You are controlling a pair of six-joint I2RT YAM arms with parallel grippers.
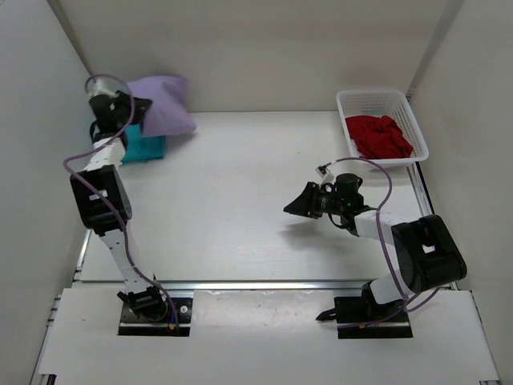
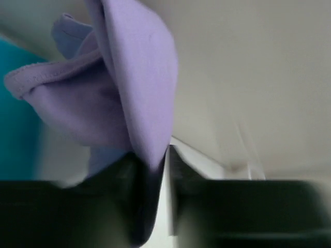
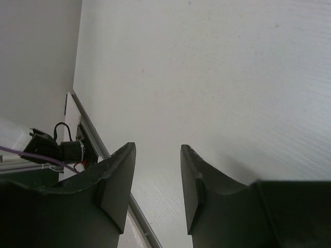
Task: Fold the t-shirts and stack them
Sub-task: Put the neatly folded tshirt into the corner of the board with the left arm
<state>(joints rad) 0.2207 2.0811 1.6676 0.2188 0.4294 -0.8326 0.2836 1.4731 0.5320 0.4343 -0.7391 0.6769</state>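
Progress: I judge the task at roughly its midpoint.

1. The teal shirt lies at the far left corner of the table. It shows as a flat, compact block, so I take it as folded and as the base of the stack.
2. The lavender shirt is in hand at the same corner. It sits just beyond the teal shirt, partly over it and close to the back wall. It is bunched and puffed up, not flat, though already folded, and it is not yet laid on the stack.
3. The red shirt lies crumpled in the white basket at the far right corner. It is not yet folded or stacked.

Grippers: the left gripper has its fingers drawn close together, pinching an edge of the lavender cloth. The right gripper hovers over the right half of the table with its fingers spread and nothing between them.

Orientation: the lavender bundle's long axis runs roughly along the far edge, from the pinch point rightward and slightly toward the near edge. A stitched hem shows in the left wrist view; I cannot tell whether it is sleeve, neck or bottom. The red heap has no clear axis.
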